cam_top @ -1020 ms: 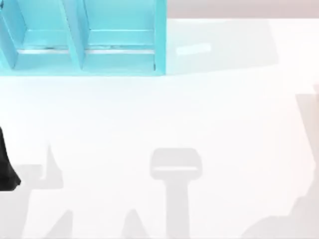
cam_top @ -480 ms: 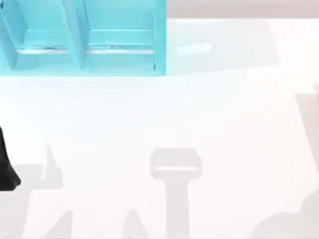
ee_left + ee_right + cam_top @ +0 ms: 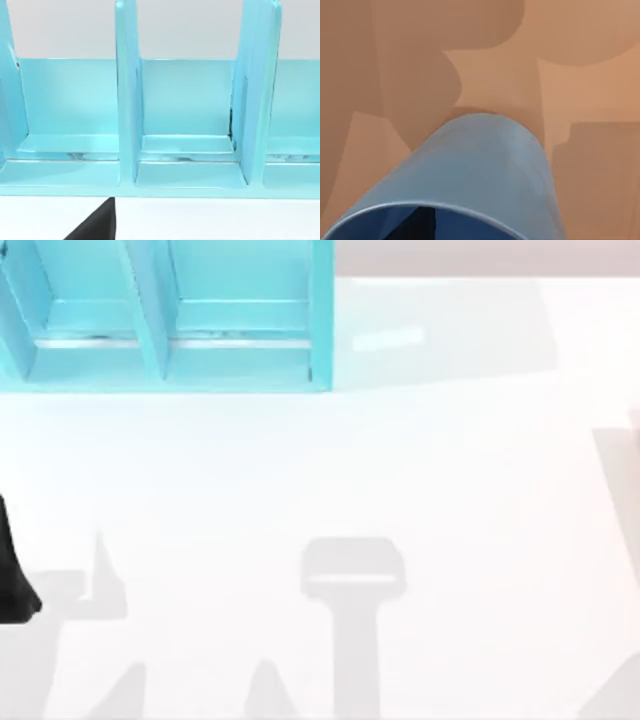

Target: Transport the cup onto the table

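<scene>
The translucent blue cup (image 3: 485, 170) looms large in the right wrist view, lying tilted with its rim towards the camera, in the air over a brown floor. My right gripper (image 3: 417, 227) is shut on the cup, and a dark part of it shows through the cup's mouth. The white table (image 3: 400, 470) spreads across the top view with no cup on it. My left arm (image 3: 12, 580) stays parked at the table's left edge. A black part of my left gripper (image 3: 95, 227) faces the shelf.
A turquoise shelf unit (image 3: 320, 320) with upright dividers (image 3: 127, 100) stands at the table's back left, its visible compartments bare. Grey arm shadows lie on the front half of the table.
The grey shadow at the table's front right corner has shrunk and slid towards the right edge. The left arm has not moved.
</scene>
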{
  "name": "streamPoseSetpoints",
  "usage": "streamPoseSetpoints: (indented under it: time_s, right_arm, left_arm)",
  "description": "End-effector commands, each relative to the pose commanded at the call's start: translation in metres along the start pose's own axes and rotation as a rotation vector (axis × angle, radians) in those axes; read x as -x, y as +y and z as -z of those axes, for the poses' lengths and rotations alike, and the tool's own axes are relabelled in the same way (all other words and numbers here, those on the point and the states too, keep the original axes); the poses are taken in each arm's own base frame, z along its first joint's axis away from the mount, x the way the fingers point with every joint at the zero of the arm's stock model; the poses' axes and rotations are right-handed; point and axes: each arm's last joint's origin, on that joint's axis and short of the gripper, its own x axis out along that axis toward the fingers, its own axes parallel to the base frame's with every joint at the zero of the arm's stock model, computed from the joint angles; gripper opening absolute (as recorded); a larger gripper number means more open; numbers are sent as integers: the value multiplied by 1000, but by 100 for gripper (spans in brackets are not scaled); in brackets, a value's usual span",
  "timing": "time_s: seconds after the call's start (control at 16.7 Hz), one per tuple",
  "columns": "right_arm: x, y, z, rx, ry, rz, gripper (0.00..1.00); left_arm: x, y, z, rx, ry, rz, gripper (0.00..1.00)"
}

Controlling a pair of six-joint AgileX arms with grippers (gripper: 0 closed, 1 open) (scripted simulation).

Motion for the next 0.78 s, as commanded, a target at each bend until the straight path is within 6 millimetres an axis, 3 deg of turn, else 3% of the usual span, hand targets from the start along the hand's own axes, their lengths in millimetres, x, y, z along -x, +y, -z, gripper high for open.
streamPoseSetpoints:
  time_s: [0.3, 0.78]
  right_arm:
    - [-5, 0, 1, -1, 2, -1, 100]
    - [-5, 0, 1, -1, 2, -1, 40]
  left_arm:
    - [0, 0, 0, 0, 0, 0, 100]
    - [0, 0, 0, 0, 0, 0, 100]
